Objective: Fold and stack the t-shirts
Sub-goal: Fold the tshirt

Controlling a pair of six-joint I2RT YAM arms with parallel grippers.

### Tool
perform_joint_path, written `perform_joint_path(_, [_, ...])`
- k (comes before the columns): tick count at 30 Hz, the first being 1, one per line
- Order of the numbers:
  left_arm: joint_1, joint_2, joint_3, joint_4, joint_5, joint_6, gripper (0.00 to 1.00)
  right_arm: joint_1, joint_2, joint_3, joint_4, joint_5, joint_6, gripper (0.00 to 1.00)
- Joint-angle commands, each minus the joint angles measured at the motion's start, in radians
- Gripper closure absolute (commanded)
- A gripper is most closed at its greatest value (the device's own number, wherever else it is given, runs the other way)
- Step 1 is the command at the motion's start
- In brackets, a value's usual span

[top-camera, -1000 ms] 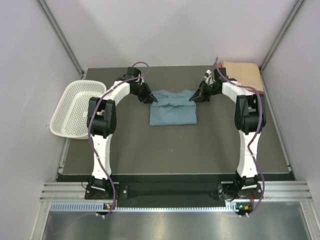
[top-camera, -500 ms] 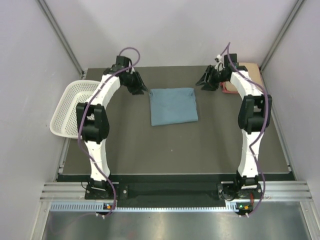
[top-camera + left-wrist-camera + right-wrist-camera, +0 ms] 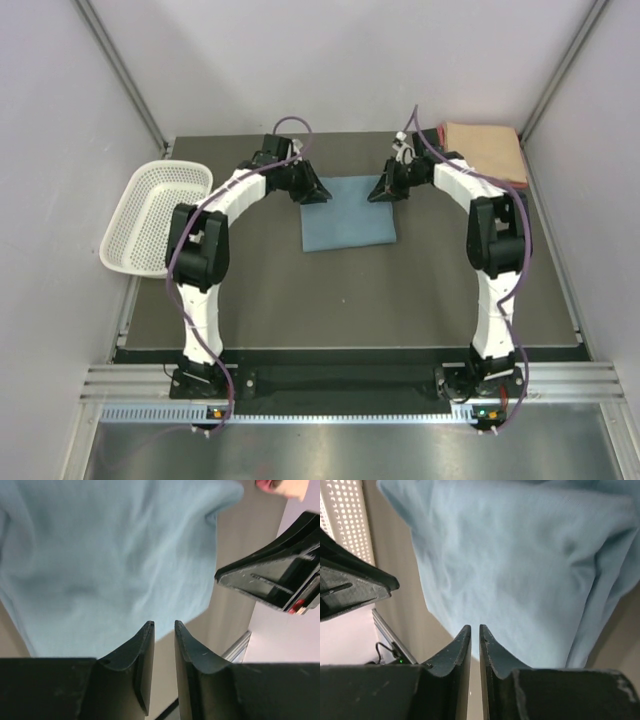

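A dusty blue-grey cloth t-shirt (image 3: 347,212), folded into a flat rectangle, lies in the middle of the dark grey surface (image 3: 250,295), and both arms reach to its far edge, one at each corner. The left claw (image 3: 164,627) hangs at the shirt's far left corner with its black fingers drawn almost together. A thin slit shows between them and no cloth is seen in it. The right claw (image 3: 475,628), at the shirt's far right corner, is pressed tighter and likewise looks empty. The mirrored placement points to a two-handed move. It may be a pinch of both far corners to carry a further fold toward the shirt's near edge, or a press to flatten the fold already there. The wrist views are too blurred to settle whether the tips touch the fabric. The cloth is soft and faintly creased, and it bunches a little along the shirt's right side. A folded peach-tan shirt (image 3: 487,148) sits beyond the blue-grey shirt's far right corner, against the back wall, and is probably where the stack is being built. A sliver of pink-red cloth (image 3: 270,484) shows beside it in the left wrist view. A white plastic mesh basket (image 3: 168,166) rests well off the blue-grey shirt's left side. Nothing lies between the shirt and the peach-tan one except the right arm's own links, which cross that gap.
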Motion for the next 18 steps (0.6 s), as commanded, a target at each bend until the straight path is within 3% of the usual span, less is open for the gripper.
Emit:
perform_joint_path(1, [0.028, 0.077, 0.033, 0.181, 0.030, -0.058, 0.73, -0.009, 0.065, 0.013, 0.193, -0.040, 0.100, 0.89])
perform_joint_path(10, [0.055, 0.196, 0.060, 0.327, 0.055, -0.067, 0.74, -0.015, 0.169, -0.027, 0.497, -0.043, 0.236, 0.90])
perform_joint_path(18, [0.086, 0.257, 0.115, 0.298, 0.041, -0.028, 0.75, -0.064, 0.240, -0.017, 0.659, 0.024, 0.295, 0.89])
